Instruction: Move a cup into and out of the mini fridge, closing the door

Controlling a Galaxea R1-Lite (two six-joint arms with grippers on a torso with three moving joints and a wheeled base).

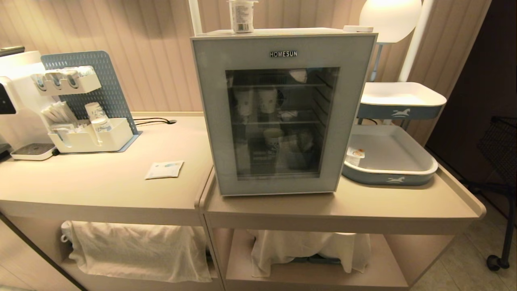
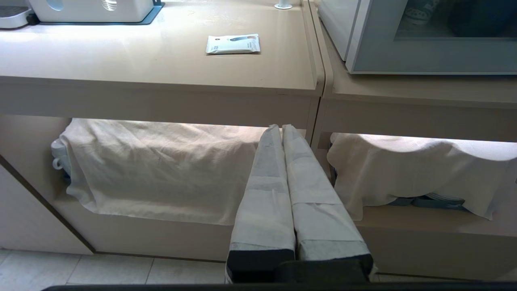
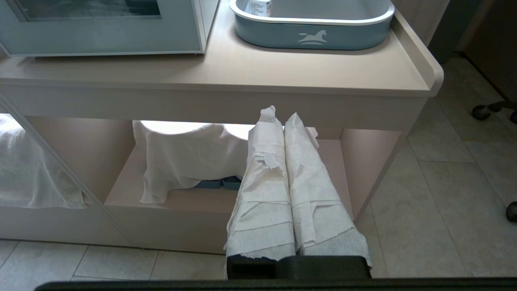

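The jaws of the left gripper and the right gripper are seen pressed together, empty, wrapped in white paper-like tape and held low before the open shelves below the surface; neither arm is seen in the head view.

The mini fridge, a white box, fills the centre of that frame. Its door, a matt pale grey frame around dark glossy glass, is shut, with paper cups dimly seen on wire shelves behind it. At lower right a blue-grey tray with a rounded rim is set just beside the fridge. The cup, a small white tapered tub with a flared rim and dark print, stands on the fridge roof at top centre.

The door is judged to come first: no handle is visible, so one gripper would best be raised to its free edge, hooked and swung wide before the light, easily tipped tub is reached for.
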